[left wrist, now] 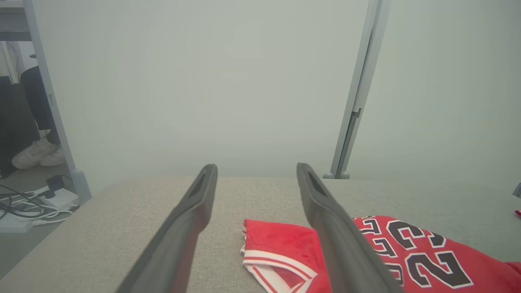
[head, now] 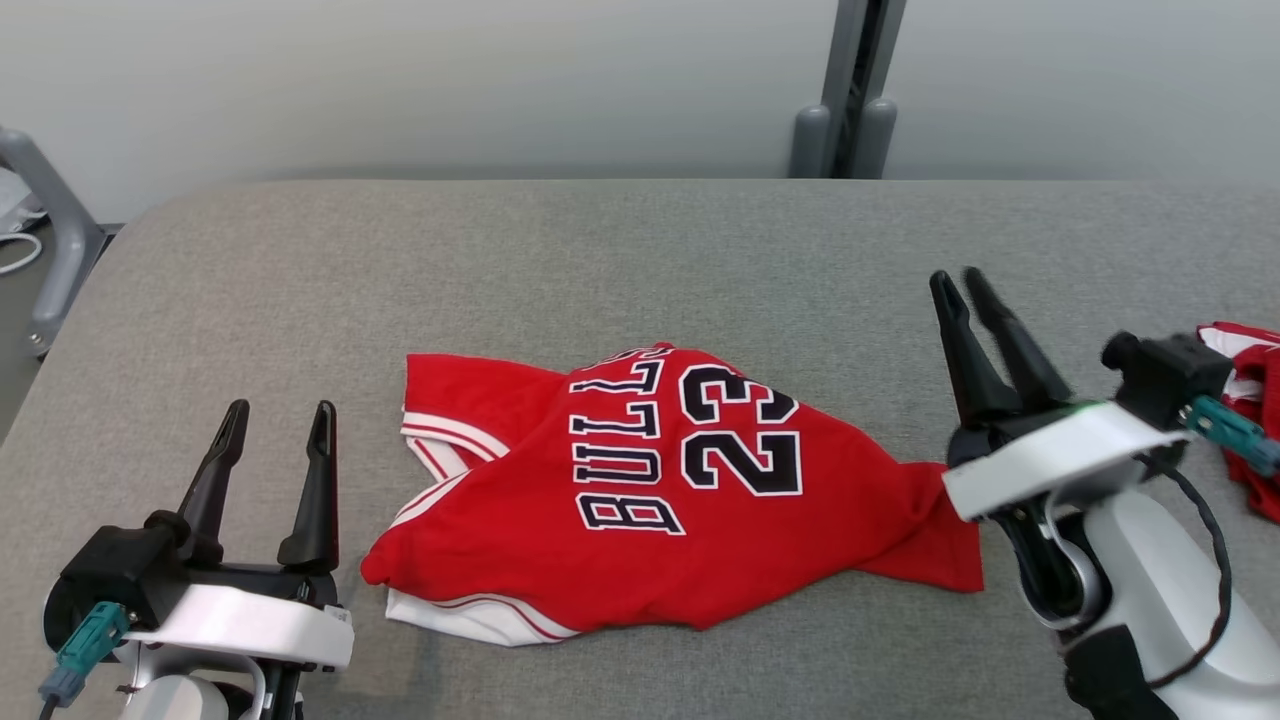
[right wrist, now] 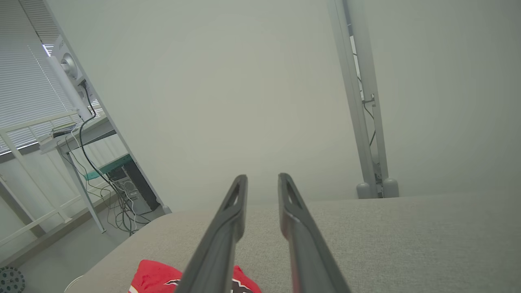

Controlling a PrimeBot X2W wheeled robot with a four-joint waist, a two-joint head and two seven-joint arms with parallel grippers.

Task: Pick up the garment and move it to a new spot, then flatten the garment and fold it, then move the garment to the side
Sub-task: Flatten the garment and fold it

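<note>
One red heap (head: 1262, 380) beside right hand (head: 954, 276)

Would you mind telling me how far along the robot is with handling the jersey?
Early, it seems. Done: at most the first move, since the red jersey lies loose on the grey table. In hand: nothing; the left gripper and right gripper are open and empty, one at each end of it. Left: flattening, as it lies rumpled, then folding and moving it aside.
</note>
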